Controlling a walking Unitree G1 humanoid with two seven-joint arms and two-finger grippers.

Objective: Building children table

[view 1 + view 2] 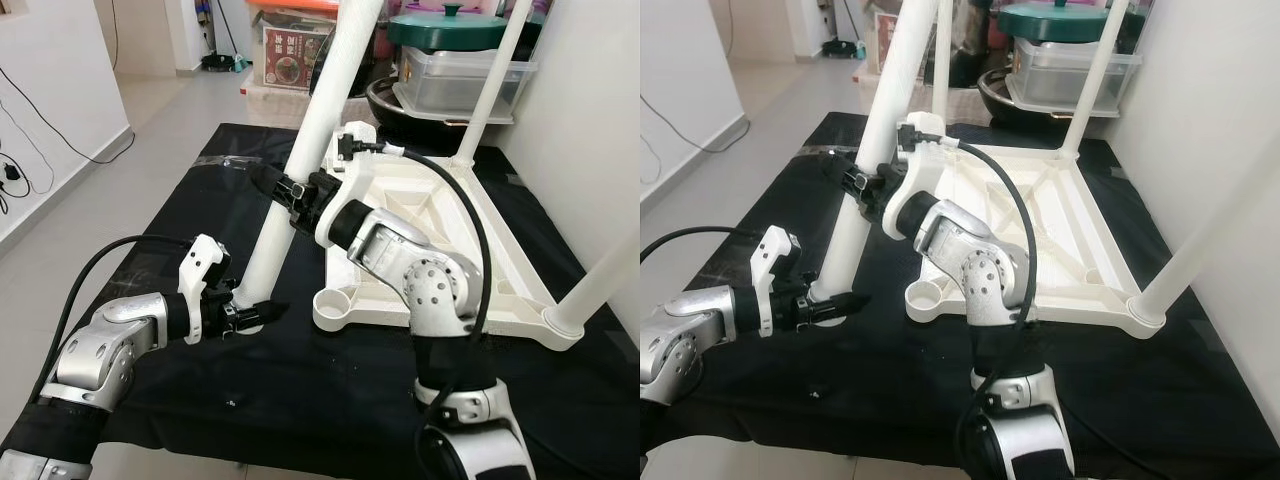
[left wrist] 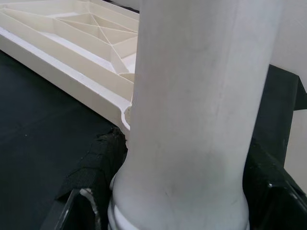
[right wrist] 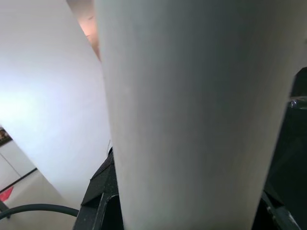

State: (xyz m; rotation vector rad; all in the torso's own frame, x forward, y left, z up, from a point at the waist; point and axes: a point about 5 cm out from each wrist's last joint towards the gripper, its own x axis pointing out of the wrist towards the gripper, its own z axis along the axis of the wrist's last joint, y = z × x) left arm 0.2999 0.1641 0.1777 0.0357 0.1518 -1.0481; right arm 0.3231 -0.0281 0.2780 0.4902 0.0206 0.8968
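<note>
While both hands clamp leg (image 1: 300, 160) | top cut off

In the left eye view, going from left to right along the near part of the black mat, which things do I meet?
left gripper holding the base of the loose table leg → empty corner socket of the upturned tabletop → right arm's elbow → fitted leg at the near right corner.

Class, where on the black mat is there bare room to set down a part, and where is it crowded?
Bare: the mat between tabletop and near edge, and its far-left corner. Crowded: around the leg, gripped by left gripper and right gripper, beside the socket.
</note>
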